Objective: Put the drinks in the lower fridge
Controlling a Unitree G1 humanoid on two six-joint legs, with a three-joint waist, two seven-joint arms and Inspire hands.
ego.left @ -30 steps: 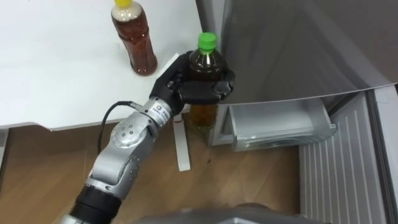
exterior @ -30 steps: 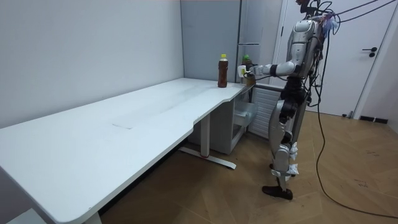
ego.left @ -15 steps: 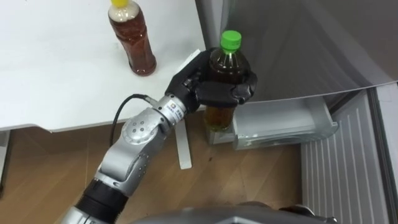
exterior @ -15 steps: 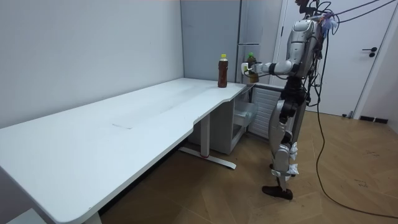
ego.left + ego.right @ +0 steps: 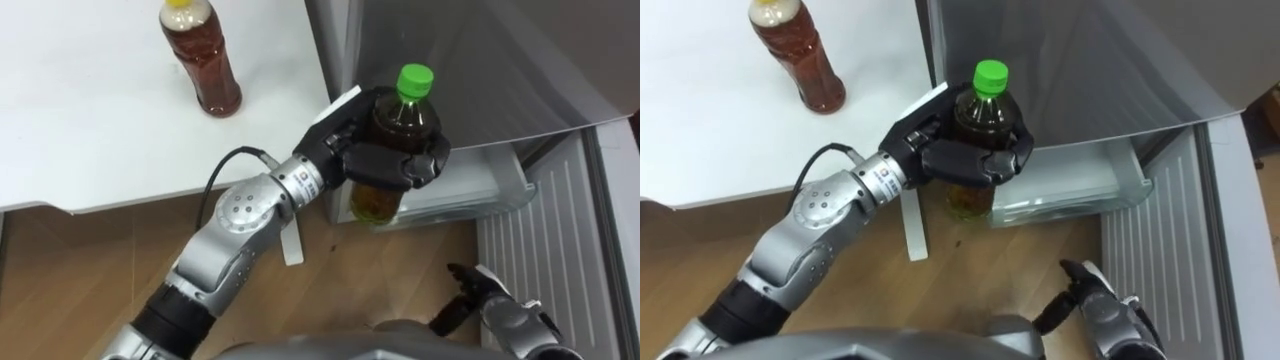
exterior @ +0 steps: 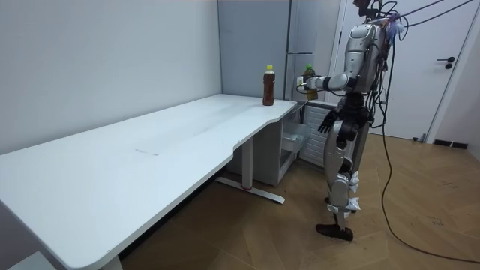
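Note:
My left hand (image 5: 385,160) (image 5: 965,155) is shut on a green-capped bottle (image 5: 392,150) (image 5: 975,140) of dark tea, held upright in the air in front of the grey fridge (image 5: 470,70) and above its open lower drawer (image 5: 480,185). In the room view the held green-capped bottle (image 6: 308,78) is higher than the table top. A second tea bottle with a yellow cap (image 5: 200,55) (image 5: 795,55) (image 6: 268,85) stands on the white table (image 5: 90,120) near its right edge. My right hand (image 5: 480,300) (image 5: 1090,300) hangs low at the lower right, fingers relaxed and holding nothing.
The fridge's lower door (image 5: 545,250) stands swung open at the right, its ribbed inner side showing. A white table foot (image 5: 290,240) lies on the wooden floor below the held bottle. I stand beside the table's end, in front of the fridge (image 6: 307,45).
My left hand has carried the green-capped bottle rightward, off the table edge and over the open lower drawer. My right hand has come into view at the lower right.

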